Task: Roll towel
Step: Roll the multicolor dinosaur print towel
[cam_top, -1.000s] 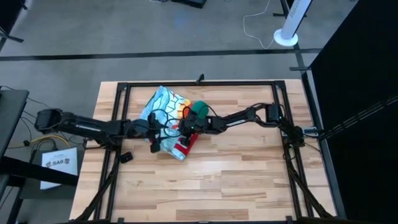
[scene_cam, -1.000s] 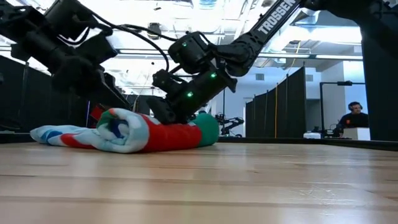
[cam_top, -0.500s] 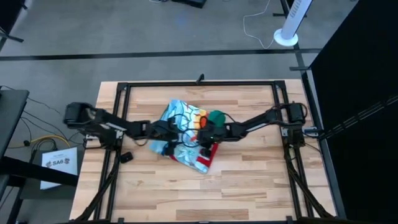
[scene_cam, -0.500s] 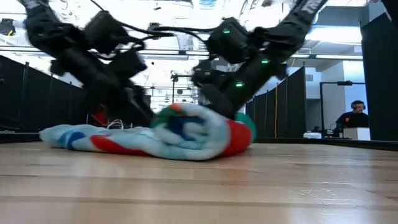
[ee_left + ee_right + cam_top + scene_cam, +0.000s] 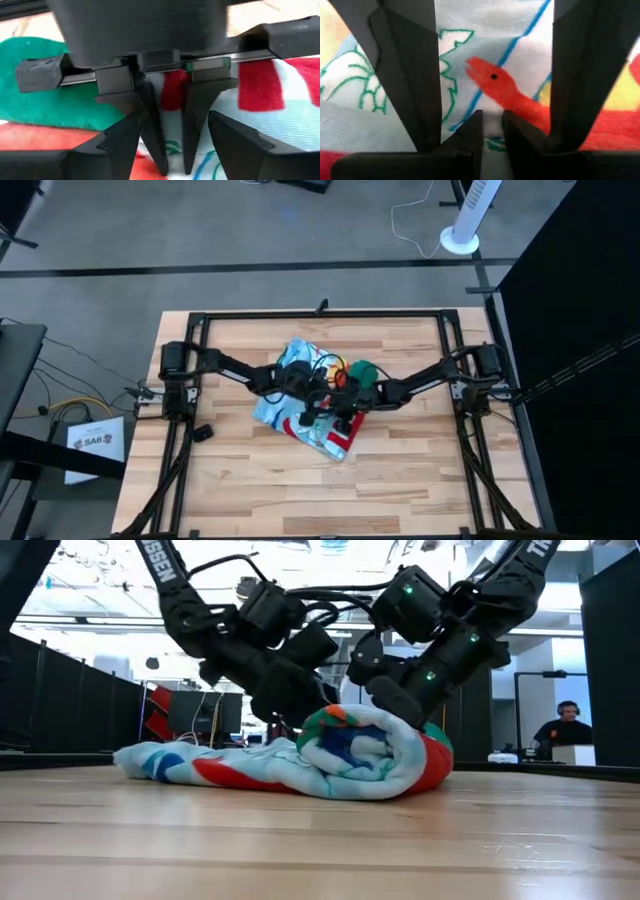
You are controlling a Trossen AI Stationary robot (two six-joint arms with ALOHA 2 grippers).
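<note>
The towel [image 5: 293, 362], light blue with red, orange and green print, lies mid-table. Its right part is wound into a thick roll [image 5: 372, 753] whose spiral end faces the low view. Its flat tail [image 5: 170, 760] lies on the wood toward the table's left. My left gripper [image 5: 312, 404] [image 5: 298, 718] is down at the roll's left side, its fingers apart. My right gripper [image 5: 342, 404] [image 5: 402, 705] rests on the roll's top, nearly shut, with only a narrow gap between its fingers [image 5: 492, 75]. My left gripper comes slanting down from the table's left and sets its open fingers [image 5: 152, 140] against the cloth beside the roll [image 5: 172, 100]; whether any cloth is pinched between them cannot be told. My right gripper comes slanting down from the table's right. Its near-shut fingers [image 5: 410, 75] lie on the roll's top [image 5: 490, 82], and the roll rests on the table.
A black metal frame [image 5: 320, 314] runs round the wooden table top. A small black object [image 5: 201, 431] lies near the left rail. Bare wood [image 5: 330, 490] stretches toward the near edge. Beyond the table a person [image 5: 570, 725] sits in the room.
Both grippers have swept fast toward the table's right edge, staying on the towel. The roll has travelled right with them and grown thicker. The flat tail has been dragged right along the wood.
</note>
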